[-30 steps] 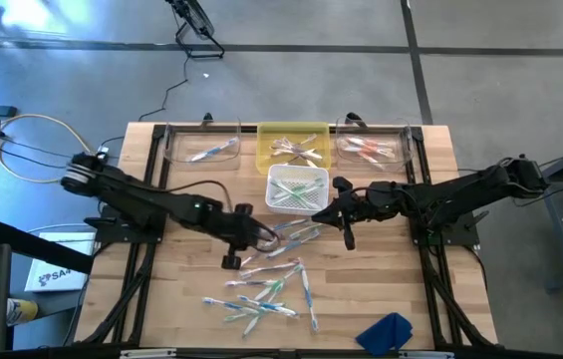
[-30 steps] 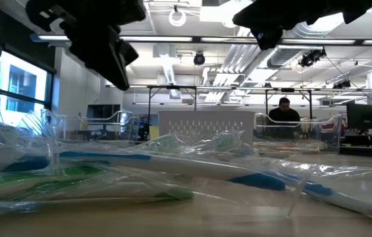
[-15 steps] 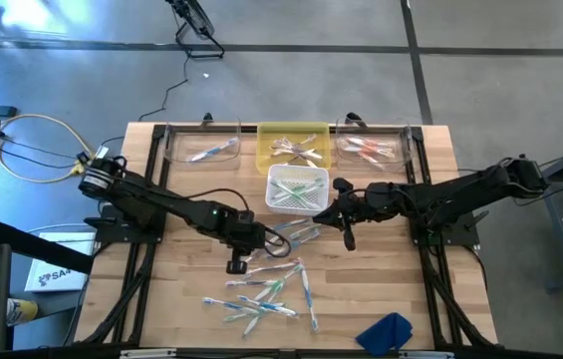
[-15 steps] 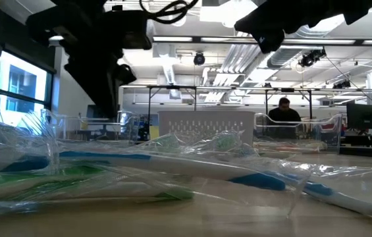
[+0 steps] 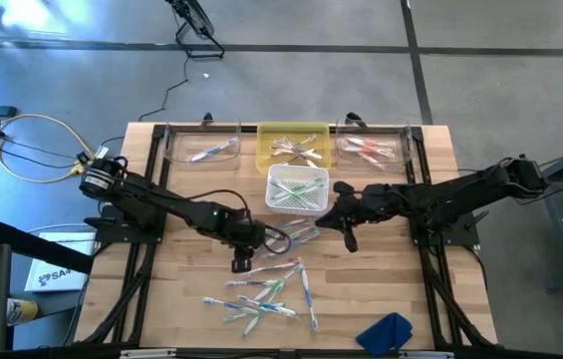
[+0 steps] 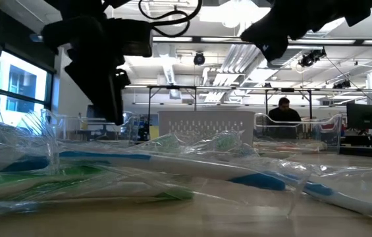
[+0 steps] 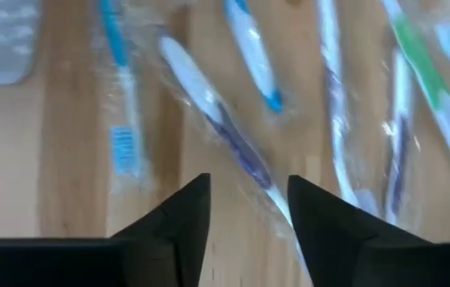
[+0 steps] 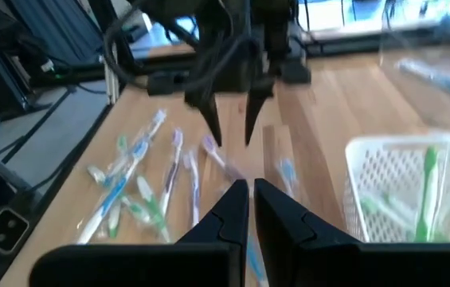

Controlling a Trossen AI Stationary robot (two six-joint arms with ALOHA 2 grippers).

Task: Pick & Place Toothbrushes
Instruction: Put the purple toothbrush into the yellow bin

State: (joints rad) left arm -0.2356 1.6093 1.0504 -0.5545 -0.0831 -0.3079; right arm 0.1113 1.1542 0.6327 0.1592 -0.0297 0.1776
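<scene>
Four bins (image 5: pixel 301 189), left claw (image 5: pixel 242 261) spread over loose toothbrushes (image 5: pixel 266 289), right claw (image 5: pixel 347 237) pressed together.

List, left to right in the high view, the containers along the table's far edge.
Clear bin with a blue toothbrush → yellow bin with pale toothbrushes → clear bin with red toothbrushes. The white basket of green toothbrushes sits nearer, in front of the yellow bin.
</scene>
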